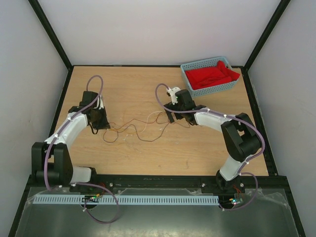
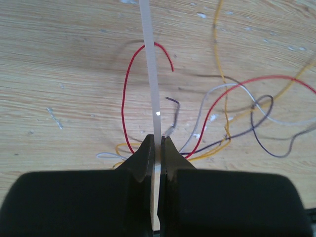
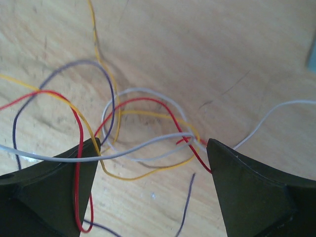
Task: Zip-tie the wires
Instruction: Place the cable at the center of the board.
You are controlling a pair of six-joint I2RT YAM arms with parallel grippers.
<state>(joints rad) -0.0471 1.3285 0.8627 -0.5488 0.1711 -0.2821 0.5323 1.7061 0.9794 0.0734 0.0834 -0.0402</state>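
Top view, wires (image 1: 129, 131): a loose red, orange and dark tangle lying mid-counter (image 1: 148, 89), between the two arms.
Top view, left hand (image 1: 103, 126): down at the tangle's left end.
Top view, right hand (image 1: 172, 116): low over the tangle's right end. A blue basket (image 1: 187, 74) of red cloth (image 1: 212, 75) sits in the far right corner, well apart.
Left wrist, left hand (image 2: 157, 143): clamped on a pale flat zip tie (image 2: 150, 59) that runs straight away from the fingers, crossing a red loop of the wires (image 2: 125, 98).
Right wrist, right hand (image 3: 154, 145): spread wide, holding nothing. Its fingers stand either side of the looped wires (image 3: 140, 100), and a grey strand crosses the left fingertip.
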